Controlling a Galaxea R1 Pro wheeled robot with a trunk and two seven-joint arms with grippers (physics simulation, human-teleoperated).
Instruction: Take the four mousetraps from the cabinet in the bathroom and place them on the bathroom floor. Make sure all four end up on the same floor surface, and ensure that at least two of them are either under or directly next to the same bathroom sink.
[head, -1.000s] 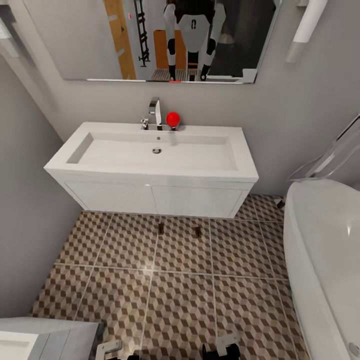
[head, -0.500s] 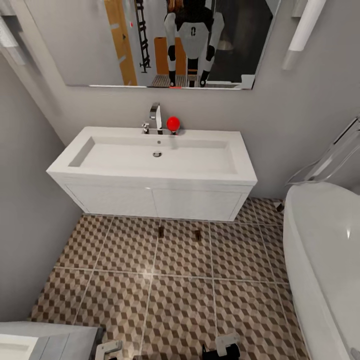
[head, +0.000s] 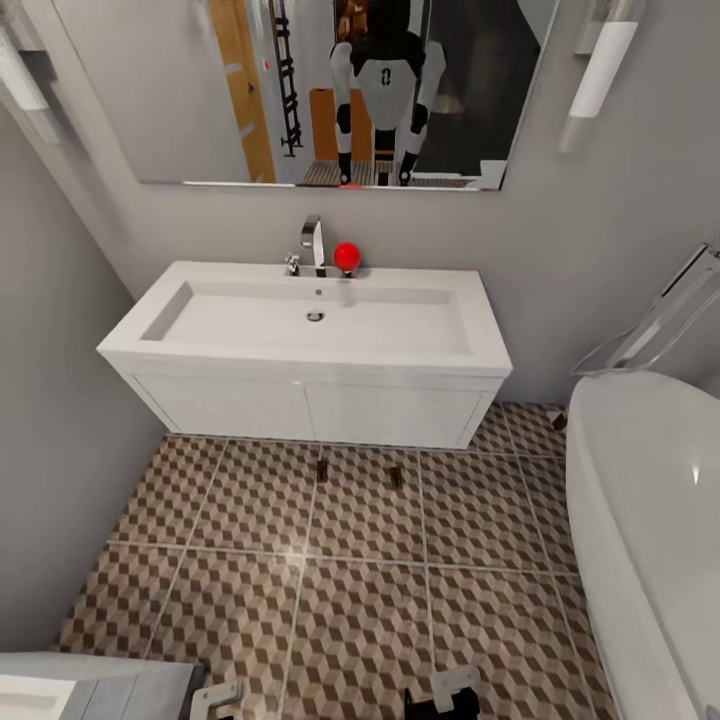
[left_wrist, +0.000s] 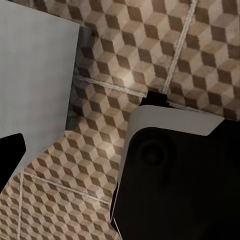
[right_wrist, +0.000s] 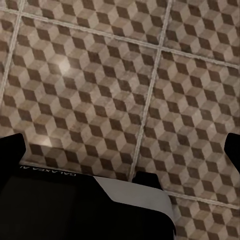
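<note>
Two mousetraps, one (head: 322, 468) and another (head: 396, 477), lie flat on the bathroom floor (head: 360, 600), just in front of the white vanity unit under the sink (head: 315, 322). The sink's chrome tap (head: 314, 241) and red ball knob (head: 347, 256) stand at its back edge. My right gripper (right_wrist: 122, 145) is open above bare tiles, its dark fingertips (right_wrist: 12, 146) wide apart. My left gripper (left_wrist: 120, 150) is open too, with one dark fingertip (left_wrist: 10, 154) showing over a grey-white fixture and nothing held. The cabinet is out of view.
A white bathtub (head: 650, 520) fills the right side. A grey-white fixture (head: 80, 690) sits at the bottom left, beside the grey left wall (head: 50, 450). A mirror (head: 300, 90) above the sink reflects me. Parts of my arms (head: 455, 690) show at the bottom edge.
The whole picture has slid down a little and the sink looks slightly smaller, so the camera has moved. The two mousetraps lie where they were.
</note>
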